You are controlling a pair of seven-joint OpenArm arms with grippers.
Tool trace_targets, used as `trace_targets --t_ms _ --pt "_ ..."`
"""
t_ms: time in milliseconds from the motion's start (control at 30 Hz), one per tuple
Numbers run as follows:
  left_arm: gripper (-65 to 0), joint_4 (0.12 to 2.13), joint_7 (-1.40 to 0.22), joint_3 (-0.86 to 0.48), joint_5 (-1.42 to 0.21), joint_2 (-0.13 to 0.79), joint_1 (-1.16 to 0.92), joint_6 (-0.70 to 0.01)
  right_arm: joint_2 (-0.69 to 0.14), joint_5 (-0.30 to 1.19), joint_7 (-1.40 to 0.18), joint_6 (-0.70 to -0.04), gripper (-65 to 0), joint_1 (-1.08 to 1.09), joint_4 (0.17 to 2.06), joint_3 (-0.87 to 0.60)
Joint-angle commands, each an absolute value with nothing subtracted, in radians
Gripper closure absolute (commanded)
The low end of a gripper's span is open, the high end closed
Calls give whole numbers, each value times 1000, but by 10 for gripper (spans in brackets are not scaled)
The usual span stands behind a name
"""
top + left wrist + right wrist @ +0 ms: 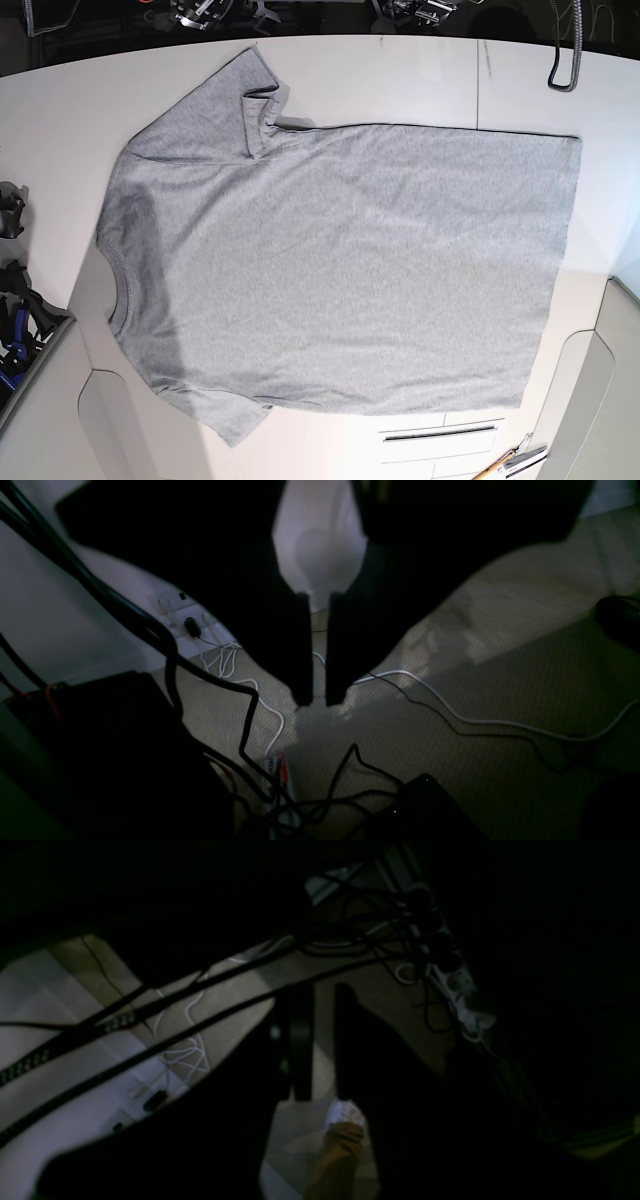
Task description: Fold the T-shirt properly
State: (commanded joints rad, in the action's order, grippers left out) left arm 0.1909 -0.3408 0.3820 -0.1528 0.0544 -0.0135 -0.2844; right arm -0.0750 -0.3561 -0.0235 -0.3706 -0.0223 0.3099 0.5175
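The T-shirt (pixel 340 270) lies spread flat on the white table (pixel 400 80), plain grey side up. Its neck is at the left, its hem at the right, and one sleeve is slightly folded at the top left. Neither gripper shows in the base view. In the left wrist view my left gripper (pixel 317 700) hangs over the floor, away from the shirt, its fingers nearly together with nothing between them. My right gripper (pixel 322 990) likewise points at the carpet, with only a thin slit between its empty fingers.
Cables (pixel 450 710) and a power strip (pixel 465 990) lie on the carpet under both arms. A dark box (pixel 100 750) stands at the left of the left wrist view. Small tools (pixel 510 462) rest at the table's near right edge, clamps (pixel 15 300) at its left.
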Motion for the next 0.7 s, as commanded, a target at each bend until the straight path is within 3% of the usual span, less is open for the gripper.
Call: trace_targets --t_ms 167,367,700 --pt "-51 250 -364 382 -165 82 -59 -284 -86 -359 -23 -371 -64 -62 361 517" --pt "-51 466 -435 381 -237 145 -181 -284 -155 -359 -23 -373 -64 -162 497 517" --pt "-51 826 -479 263 -300 265 -440 -303 -335 -280 -77 -486 -64 -392 852 517"
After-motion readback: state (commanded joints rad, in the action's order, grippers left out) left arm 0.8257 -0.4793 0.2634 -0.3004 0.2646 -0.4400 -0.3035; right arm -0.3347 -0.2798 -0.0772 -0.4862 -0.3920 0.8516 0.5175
